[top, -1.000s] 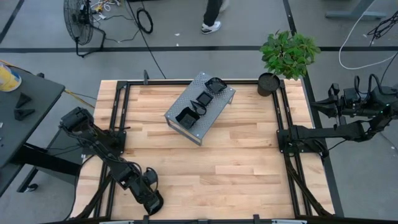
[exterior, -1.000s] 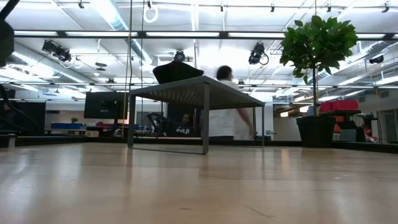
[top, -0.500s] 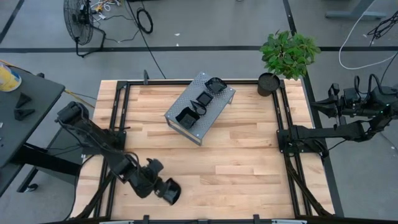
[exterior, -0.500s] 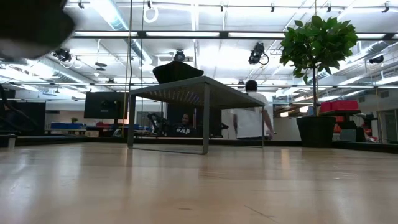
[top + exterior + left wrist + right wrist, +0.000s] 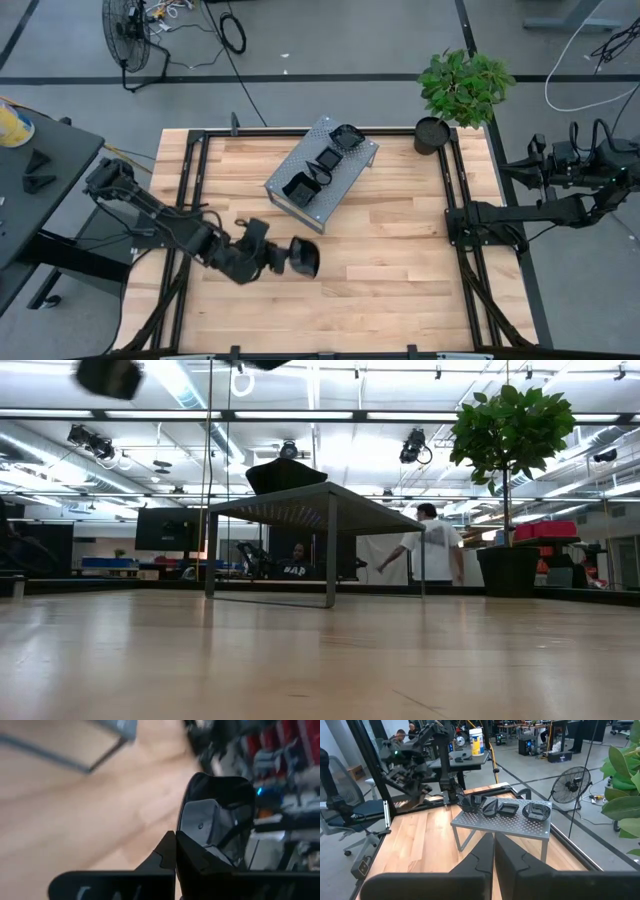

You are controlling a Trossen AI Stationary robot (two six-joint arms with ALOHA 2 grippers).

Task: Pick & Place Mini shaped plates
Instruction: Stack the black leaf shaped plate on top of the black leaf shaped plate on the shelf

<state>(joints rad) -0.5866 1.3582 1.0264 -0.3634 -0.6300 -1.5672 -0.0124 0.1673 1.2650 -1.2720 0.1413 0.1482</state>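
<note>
Left gripper point(image 5: 290, 258) is clamped on a glossy black mini plate point(image 5: 303, 258), carried above the wooden table point(image 5: 390, 260) just off the near end of the grey metal stand point(image 5: 322, 172), towards the table's left side. In the left wrist view that plate point(image 5: 217, 815) sits edge-on between the closed fingers point(image 5: 200, 862), its squarish well facing the camera. The stand rests near the table's far edge, turned at an angle, and four more black plates point(image 5: 325, 161) lie in a row along its perforated top (one at each end, two in the middle). A potted plant point(image 5: 460, 95) occupies the far right corner. Right gripper point(image 5: 494, 862) waits off the table's right edge, fingers together and holding nothing.
</note>
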